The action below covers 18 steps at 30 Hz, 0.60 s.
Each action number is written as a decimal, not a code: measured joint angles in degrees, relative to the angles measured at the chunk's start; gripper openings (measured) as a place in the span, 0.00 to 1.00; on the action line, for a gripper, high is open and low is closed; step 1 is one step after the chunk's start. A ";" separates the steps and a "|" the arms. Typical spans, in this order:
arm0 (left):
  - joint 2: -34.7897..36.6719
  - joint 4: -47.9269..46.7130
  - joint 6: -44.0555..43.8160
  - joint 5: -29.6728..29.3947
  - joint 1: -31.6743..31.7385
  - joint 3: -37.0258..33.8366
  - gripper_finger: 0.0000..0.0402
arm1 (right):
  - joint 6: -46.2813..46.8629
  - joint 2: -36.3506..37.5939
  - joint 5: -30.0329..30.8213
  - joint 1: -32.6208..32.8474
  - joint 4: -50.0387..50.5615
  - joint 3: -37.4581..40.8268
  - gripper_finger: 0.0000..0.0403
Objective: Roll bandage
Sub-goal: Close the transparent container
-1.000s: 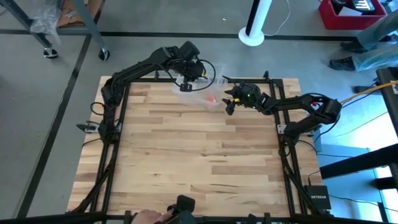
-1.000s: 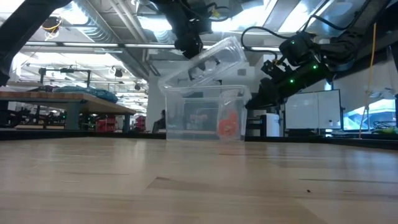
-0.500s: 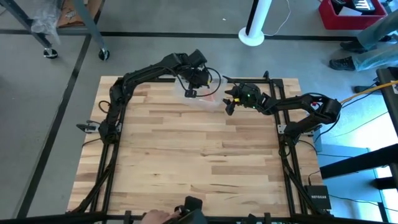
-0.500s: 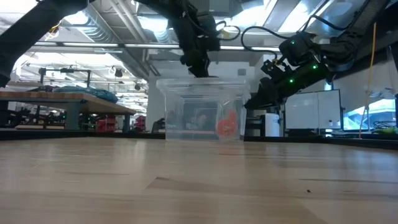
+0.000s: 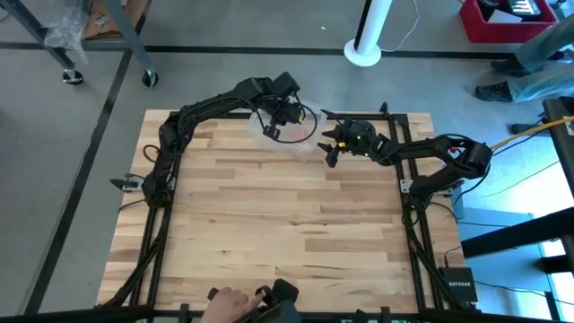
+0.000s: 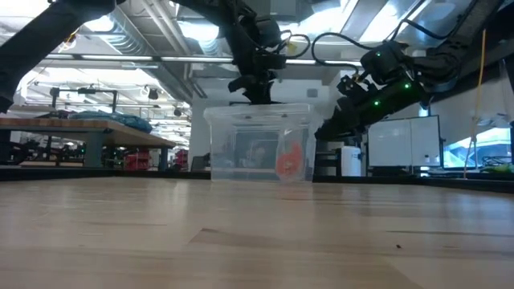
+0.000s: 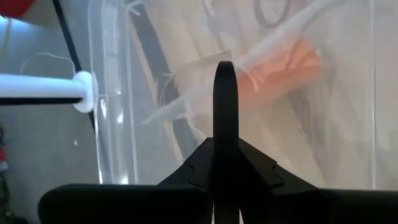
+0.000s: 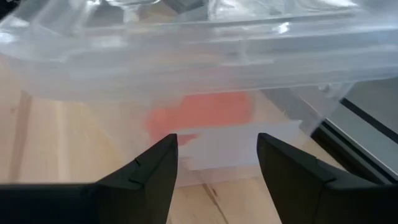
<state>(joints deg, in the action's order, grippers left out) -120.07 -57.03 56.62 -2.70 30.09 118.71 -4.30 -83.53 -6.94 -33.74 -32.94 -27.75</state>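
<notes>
While the clear rectangular plastic box (image 6: pixel 259 143) stands at the far edge of the pale wooden plank table (image 5: pixel 278 224), its lid is seen lying level on top, and the left gripper (image 6: pixel 255 90) is poised right at that lid. In the left wrist view its two dark fingers (image 7: pixel 225 118) are pressed together into a single blade, nothing visible between them, with the clear lid just ahead. Whether the fingertips actually touch the lid cannot be told from the low view.

The bright orange soft fabric bandage (image 6: pixel 290 159) is found inside the box, toward the side nearer the right arm, seen through the transparent wall as a loose bunched shape. It shows again as a blurred orange patch in the left wrist view (image 7: pixel 281 70) and behind the plastic in the right wrist view (image 8: pixel 205 112), where a pale rectangular piece lies just below it.

The right gripper (image 5: pixel 330 144) is held just beside the box, raised off the table, aimed at its side. Its fingers (image 8: pixel 149 171) are spread wide apart, nothing held between them, the box wall close in front.

At the near edge of the table a person's hand (image 5: pixel 231 304) is seen resting by a dark device (image 5: pixel 280 296).
</notes>
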 joint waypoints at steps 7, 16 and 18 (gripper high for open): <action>-0.68 1.02 -1.20 1.09 1.18 0.00 0.09 | -0.02 0.00 -0.22 0.00 -0.06 0.00 0.55; -1.18 -1.23 -5.35 0.80 -0.33 0.09 0.09 | -0.02 0.00 -0.22 0.00 0.04 0.00 0.55; -1.18 -1.68 -5.25 0.56 -1.10 0.07 0.09 | -0.02 0.00 -0.22 0.00 0.09 0.00 0.55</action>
<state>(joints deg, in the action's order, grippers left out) -121.25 -58.71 51.37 -2.13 28.99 118.78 -4.32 -83.53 -7.16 -33.74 -32.85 -27.75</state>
